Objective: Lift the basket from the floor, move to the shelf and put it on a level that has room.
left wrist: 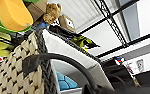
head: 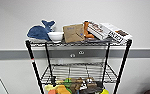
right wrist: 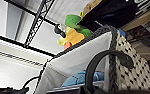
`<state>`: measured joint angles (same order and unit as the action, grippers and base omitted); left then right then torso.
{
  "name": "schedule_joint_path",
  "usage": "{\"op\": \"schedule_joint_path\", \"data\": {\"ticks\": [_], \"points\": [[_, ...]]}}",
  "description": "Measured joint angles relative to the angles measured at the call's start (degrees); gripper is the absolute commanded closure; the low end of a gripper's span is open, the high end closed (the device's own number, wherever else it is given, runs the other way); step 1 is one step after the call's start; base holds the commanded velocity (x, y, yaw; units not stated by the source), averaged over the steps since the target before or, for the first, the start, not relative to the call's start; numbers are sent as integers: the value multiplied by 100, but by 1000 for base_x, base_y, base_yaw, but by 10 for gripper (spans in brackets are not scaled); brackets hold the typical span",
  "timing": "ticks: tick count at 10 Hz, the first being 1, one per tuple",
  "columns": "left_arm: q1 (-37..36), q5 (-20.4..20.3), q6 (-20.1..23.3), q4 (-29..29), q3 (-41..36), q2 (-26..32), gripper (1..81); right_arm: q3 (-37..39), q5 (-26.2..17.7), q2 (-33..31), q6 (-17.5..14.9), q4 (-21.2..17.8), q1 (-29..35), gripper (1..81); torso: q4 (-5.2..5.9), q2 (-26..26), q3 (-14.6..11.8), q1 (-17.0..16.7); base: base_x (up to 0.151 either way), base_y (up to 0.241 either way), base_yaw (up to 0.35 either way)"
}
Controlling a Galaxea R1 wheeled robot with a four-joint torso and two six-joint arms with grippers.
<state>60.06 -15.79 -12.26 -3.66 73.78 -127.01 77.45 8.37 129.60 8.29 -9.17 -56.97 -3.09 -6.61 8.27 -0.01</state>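
— Woven beige right up against both wrists: that's the basket (left wrist: pixel 13 72), its pale grey-white lining (left wrist: pixel 66 47) facing the left arm's camera. What about the left gripper?

— Nearly closed, most likely clamped on something. A dark curved handle (left wrist: pixel 66 60) arcs across just ahead of it, close to the basket's rim.

— And the right gripper?

— Same answer, all but closed and most likely clamped on something. From that wrist the basket (right wrist: pixel 136 72) sits just as close, with a dark handle (right wrist: pixel 103 57) looping up beside the lining. Something blue (right wrist: pixel 78 77) lies inside the basket.

— Beyond the basket, further from the grippers?

— Toys, crowded just past the rim. On the left arm's side there's a yellow foam piece (left wrist: pixel 11 12), a small teddy bear (left wrist: pixel 52 12) and a little cardboard box (left wrist: pixel 66 22). On the right arm's side, a green and orange toy (right wrist: pixel 73 27).

— And the shelf?

— Its black wire tiers and posts (left wrist: pixel 111 22) rise past the toys, away from both grippers. In the head view the shelf (head: pixel 32 62) stands against a pale wall, and the same bright toys (head: pixel 73 86) show low in the rack.

— Which tier is above them?

— The level (head: pixel 78 72), black wire grid, second from the top. Furthest up, the top tier carries a blue whale plush (head: pixel 39 31), a white bowl (head: pixel 56 36), a brown paper bag (head: pixel 73 32) and some printed boxes (head: pixel 108 31).
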Motion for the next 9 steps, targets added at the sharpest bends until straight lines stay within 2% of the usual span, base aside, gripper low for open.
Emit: {"op": "schedule_joint_path", "data": {"ticks": [2, 9], "points": [[-89, -111, 0, 63, -324, 201, 811, -306, 9, -140, 17, 5, 179, 811, 0, 0, 0, 0, 0, 0, 0], [-507, -129, -9, 140, -1196, 651, 811, -1141, -44, -724, 41, -15, 619, 811, 0, 0, 0, 0, 0, 0, 0]]}}
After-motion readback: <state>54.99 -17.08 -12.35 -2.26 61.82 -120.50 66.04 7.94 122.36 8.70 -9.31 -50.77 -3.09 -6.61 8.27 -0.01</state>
